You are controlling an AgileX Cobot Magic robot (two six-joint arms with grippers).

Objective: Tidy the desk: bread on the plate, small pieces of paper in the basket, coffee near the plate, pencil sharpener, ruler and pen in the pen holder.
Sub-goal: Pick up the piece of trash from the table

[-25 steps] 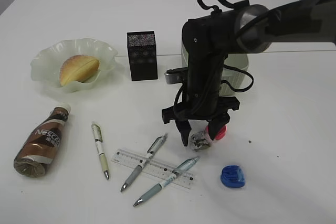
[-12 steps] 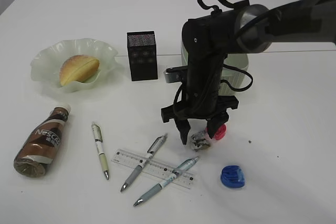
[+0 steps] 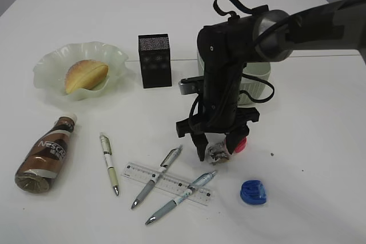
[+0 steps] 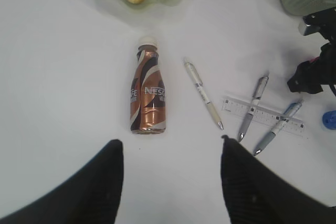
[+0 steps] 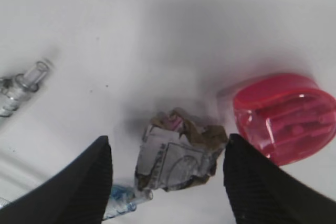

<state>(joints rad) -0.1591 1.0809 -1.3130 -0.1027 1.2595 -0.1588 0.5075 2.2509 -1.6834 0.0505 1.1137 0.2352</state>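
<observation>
Paper wad (image 5: 178, 153) between right pincer (image 5: 167, 182) fingers

- The right arm (image 3: 229, 55) has sunk a little lower over the desk (image 3: 320, 158).
- The right gripper (image 3: 219, 148), jaws apart, now sits lower around the crumpled paper scrap (image 3: 218, 152); 1 fingertip hangs on each side of the scrap.
- The red pencil sharpener (image 3: 241, 144) is more covered by the gripper's right finger than before, so less of it shows in the exterior view.
- The cable loop (image 3: 231, 1) on top of the arm has tipped slightly leftward.
</observation>
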